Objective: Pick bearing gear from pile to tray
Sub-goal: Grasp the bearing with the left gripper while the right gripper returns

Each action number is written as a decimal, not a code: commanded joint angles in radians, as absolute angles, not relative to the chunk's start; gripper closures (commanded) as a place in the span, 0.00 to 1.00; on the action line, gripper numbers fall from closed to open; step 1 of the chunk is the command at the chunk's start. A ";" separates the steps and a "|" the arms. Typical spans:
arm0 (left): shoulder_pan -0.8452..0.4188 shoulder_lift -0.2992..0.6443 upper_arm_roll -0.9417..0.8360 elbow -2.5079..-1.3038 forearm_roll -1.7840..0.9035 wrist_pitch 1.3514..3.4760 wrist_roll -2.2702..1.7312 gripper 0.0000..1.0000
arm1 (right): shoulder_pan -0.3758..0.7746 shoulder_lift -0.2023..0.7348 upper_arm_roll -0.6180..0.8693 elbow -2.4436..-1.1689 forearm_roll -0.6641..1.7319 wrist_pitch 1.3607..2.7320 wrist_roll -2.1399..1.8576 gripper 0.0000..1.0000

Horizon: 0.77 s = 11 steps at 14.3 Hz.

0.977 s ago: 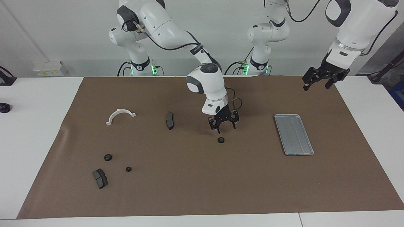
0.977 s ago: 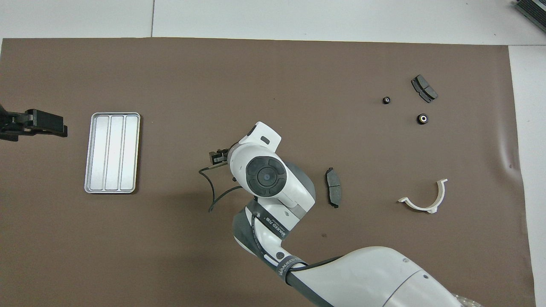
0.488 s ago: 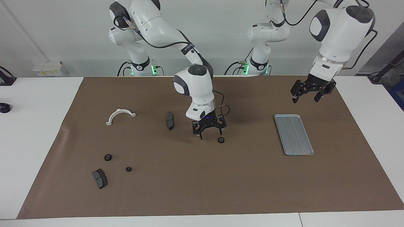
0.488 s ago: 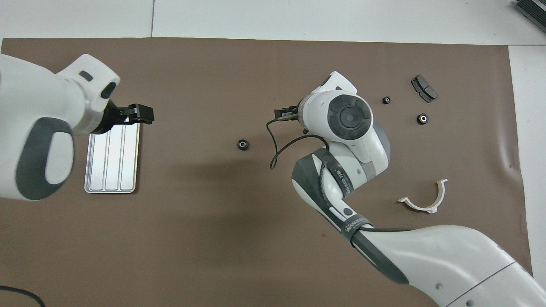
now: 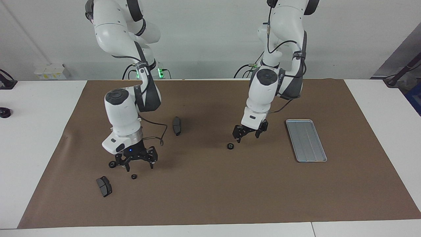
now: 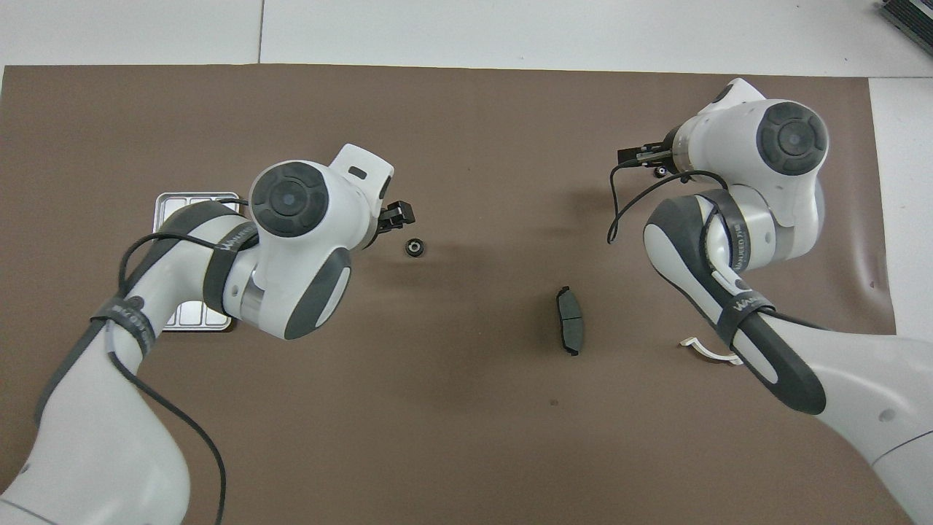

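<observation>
A small black bearing gear (image 5: 230,146) lies alone on the brown mat between the pile and the tray; it also shows in the overhead view (image 6: 415,248). My left gripper (image 5: 247,136) is open and empty, low over the mat just beside that gear on the tray's side. The silver tray (image 5: 306,140) is empty. My right gripper (image 5: 139,166) is open and empty, low over the pile, between two tiny black round pieces (image 5: 112,164) (image 5: 134,176). A dark pad (image 5: 104,186) lies by them. The white half-ring (image 6: 703,351) is mostly hidden under the right arm.
Another dark curved pad (image 5: 177,125) lies mid-mat, nearer to the robots than the lone gear. The brown mat (image 5: 210,197) covers most of the table. A black object (image 5: 5,112) sits on the white table at the right arm's end.
My right gripper left the lone gear on the mat and swung back over the pile. My left gripper came in from its end of the table, past the tray, down beside the gear.
</observation>
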<state>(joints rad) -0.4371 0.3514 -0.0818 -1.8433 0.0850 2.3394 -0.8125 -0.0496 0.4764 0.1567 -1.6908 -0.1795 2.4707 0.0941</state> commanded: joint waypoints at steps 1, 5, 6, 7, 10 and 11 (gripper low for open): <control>-0.491 0.391 -0.061 -1.844 0.126 2.391 -0.917 0.00 | -0.087 0.526 0.175 -1.697 -0.186 2.537 0.057 0.04; -0.514 0.428 -0.057 -1.842 0.138 2.431 -0.946 0.22 | -0.086 0.558 0.173 -1.700 -0.184 2.571 0.061 0.13; -0.517 0.436 -0.057 -1.844 0.140 2.433 -0.950 0.33 | -0.084 0.558 0.173 -1.706 -0.184 2.569 0.063 0.17; -0.518 0.436 -0.057 -1.847 0.140 2.433 -0.951 0.36 | -0.084 0.558 0.173 -1.709 -0.184 2.566 0.063 0.20; -0.534 0.437 -0.058 -1.856 0.140 2.445 -0.966 0.39 | -0.086 0.560 0.172 -1.729 -0.184 2.566 0.063 0.37; -0.534 0.437 -0.058 -1.859 0.140 2.448 -0.966 0.42 | -0.087 0.560 0.172 -1.735 -0.184 2.566 0.063 0.42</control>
<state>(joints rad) -0.5103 0.4369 -0.0757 -1.8434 0.1135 2.4182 -0.9329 -0.0746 0.5664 0.1622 -1.7101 -0.1795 2.5623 0.0679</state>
